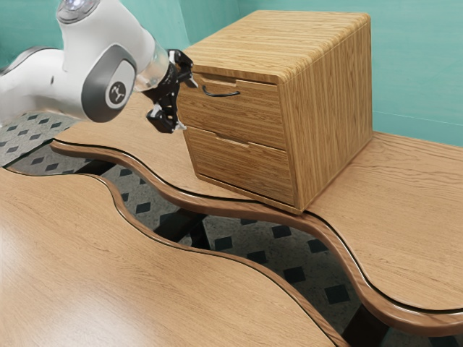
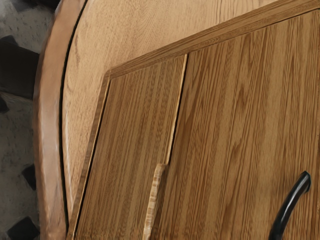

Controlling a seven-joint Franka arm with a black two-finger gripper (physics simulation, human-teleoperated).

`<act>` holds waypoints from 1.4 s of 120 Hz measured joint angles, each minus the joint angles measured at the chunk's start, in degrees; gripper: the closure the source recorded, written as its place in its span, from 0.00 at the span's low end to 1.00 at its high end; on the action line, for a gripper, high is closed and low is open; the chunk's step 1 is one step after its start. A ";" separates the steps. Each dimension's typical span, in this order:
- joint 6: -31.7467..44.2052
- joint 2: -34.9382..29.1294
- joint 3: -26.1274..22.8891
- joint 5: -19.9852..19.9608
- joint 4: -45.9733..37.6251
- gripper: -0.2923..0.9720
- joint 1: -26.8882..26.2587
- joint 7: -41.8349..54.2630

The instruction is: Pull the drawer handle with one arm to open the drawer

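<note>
A wooden cabinet (image 1: pixel 325 108) with two drawers stands on the far table. The upper drawer (image 1: pixel 239 108) carries a thin black handle (image 1: pixel 221 92), and its front sits flush with the cabinet. My gripper (image 1: pixel 179 101) hovers just off the cabinet's corner on the exterior view's left, level with the upper drawer. It is open, with nothing between its fingers, and stands a short way from the handle. In the wrist view, one end of the black handle (image 2: pixel 290 207) curves off the upper drawer front (image 2: pixel 250 125), with the lower drawer front (image 2: pixel 135 150) beside it.
The lower drawer (image 1: pixel 239 163) has a wooden lip (image 1: pixel 233 142) as its pull. The cabinet's table (image 1: pixel 405 210) has a wavy raised rim (image 1: pixel 239 206). A second wooden table (image 1: pixel 87 275) lies in front, with a gap of chequered floor (image 1: pixel 253 249) between them.
</note>
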 joint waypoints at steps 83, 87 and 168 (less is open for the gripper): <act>4.76 5.33 -1.40 -0.65 2.90 0.23 1.16 -6.98; 4.91 5.59 -1.65 -0.69 2.88 0.23 1.21 -7.21; 6.55 6.06 -2.35 -1.80 1.09 0.23 1.60 -9.95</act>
